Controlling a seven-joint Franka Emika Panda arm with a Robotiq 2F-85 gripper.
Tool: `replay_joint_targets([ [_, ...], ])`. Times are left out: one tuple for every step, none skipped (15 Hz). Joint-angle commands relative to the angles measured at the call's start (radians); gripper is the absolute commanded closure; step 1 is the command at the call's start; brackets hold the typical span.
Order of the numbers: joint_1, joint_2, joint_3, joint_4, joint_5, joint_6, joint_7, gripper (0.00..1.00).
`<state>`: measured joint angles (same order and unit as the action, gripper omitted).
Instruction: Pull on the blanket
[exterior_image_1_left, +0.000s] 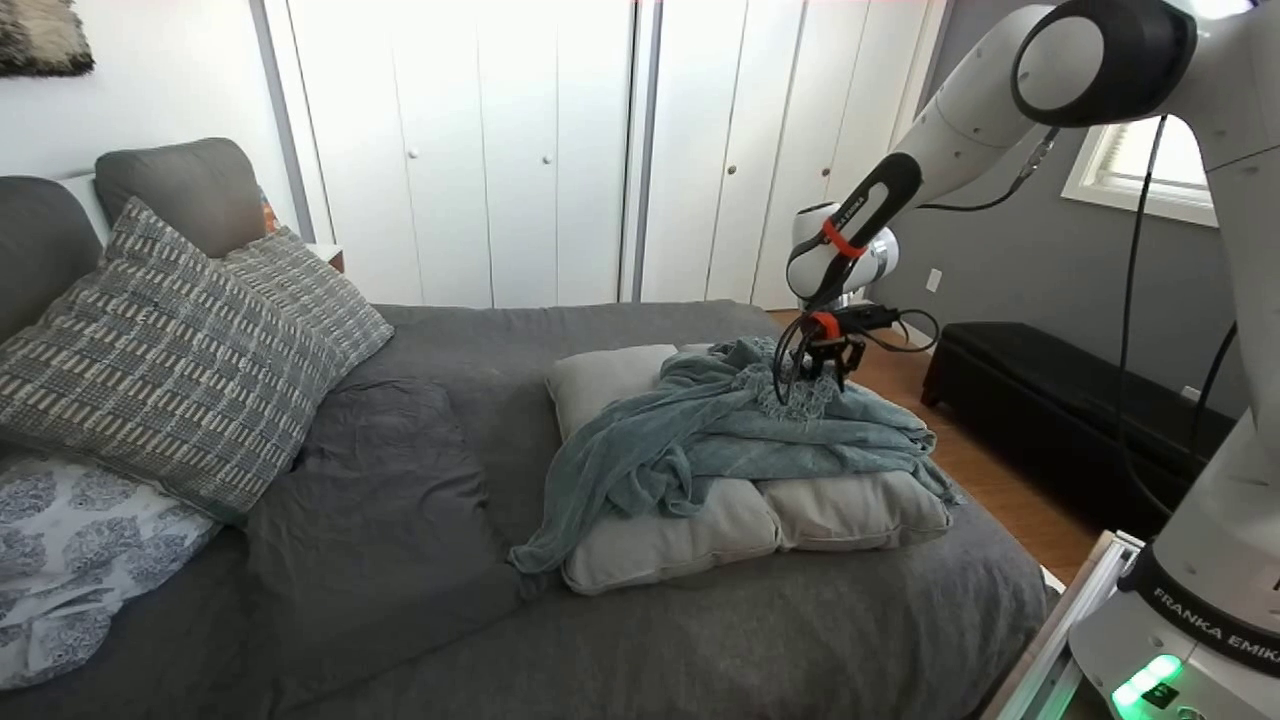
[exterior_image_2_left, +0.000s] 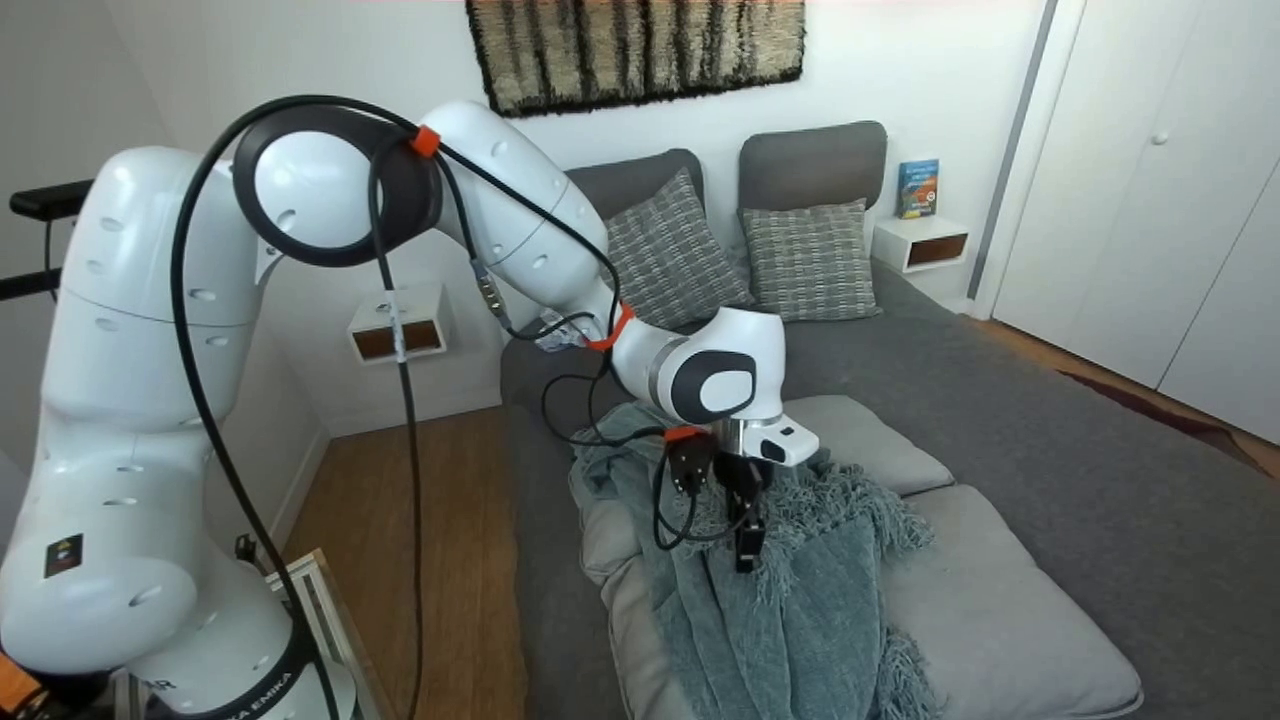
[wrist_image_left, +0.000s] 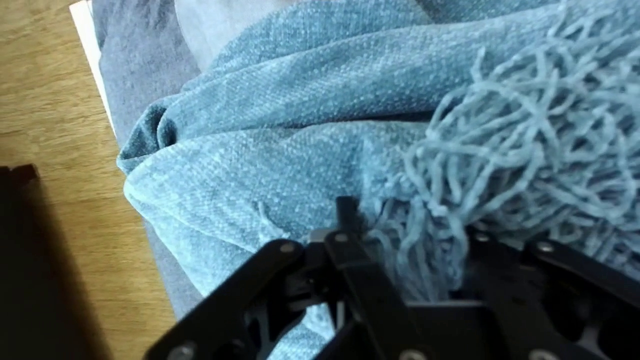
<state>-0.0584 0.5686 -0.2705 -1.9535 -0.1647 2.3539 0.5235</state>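
Observation:
The dusty teal blanket (exterior_image_1_left: 800, 450) lies in rumpled folds over light cushions on the bed. It also shows in an exterior view (exterior_image_2_left: 790, 640) and fills much of the wrist view (wrist_image_left: 300, 170). Its fringe bunches at my gripper, which is low over the blanket in both exterior views (exterior_image_1_left: 825, 375) (exterior_image_2_left: 746, 550). In the wrist view, the gripper (wrist_image_left: 407, 232) has its fingers apart, with fringe strands between them reaching down toward the palm. The left fingertip rests against the cloth; the right fingertip is partly hidden by fringe.
Cream cushions (exterior_image_1_left: 660, 540) lie under the blanket on the dark grey bed cover (exterior_image_1_left: 800, 640). Patterned pillows (exterior_image_1_left: 180, 360) stand at the headboard. A black bench (exterior_image_1_left: 1060, 410) is beyond the bed's edge, across the wooden floor (exterior_image_2_left: 440, 560). Loose cables hang around the wrist.

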Motion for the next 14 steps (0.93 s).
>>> replay_joint_targets([
  [0.012,-0.046,-0.026,-0.006,0.001,-0.045,0.012,0.90],
  [0.014,-0.059,-0.030,-0.013,-0.005,-0.055,0.012,0.98],
  [0.015,-0.079,-0.031,-0.025,-0.008,-0.070,0.007,0.99],
  [0.010,-0.104,-0.026,-0.041,-0.002,-0.081,-0.002,1.00],
  [0.010,-0.131,-0.027,-0.059,-0.008,-0.084,-0.004,1.00],
  [0.011,-0.172,-0.029,-0.091,-0.014,-0.089,-0.005,0.97],
  [0.011,-0.214,-0.029,-0.123,-0.023,-0.099,-0.014,0.98],
  [0.016,-0.256,-0.033,-0.157,-0.038,-0.109,-0.006,0.98],
  [0.014,-0.302,-0.033,-0.200,-0.050,-0.108,-0.010,0.98],
  [0.013,-0.346,-0.032,-0.237,-0.065,-0.119,-0.008,0.98],
  [0.010,-0.394,-0.032,-0.284,-0.086,-0.118,-0.006,0.98],
  [0.002,-0.438,-0.031,-0.328,-0.102,-0.113,0.001,0.98],
  [-0.011,-0.480,-0.027,-0.370,-0.107,-0.111,-0.009,0.98],
  [-0.025,-0.523,-0.027,-0.416,-0.111,-0.109,0.000,0.98],
])
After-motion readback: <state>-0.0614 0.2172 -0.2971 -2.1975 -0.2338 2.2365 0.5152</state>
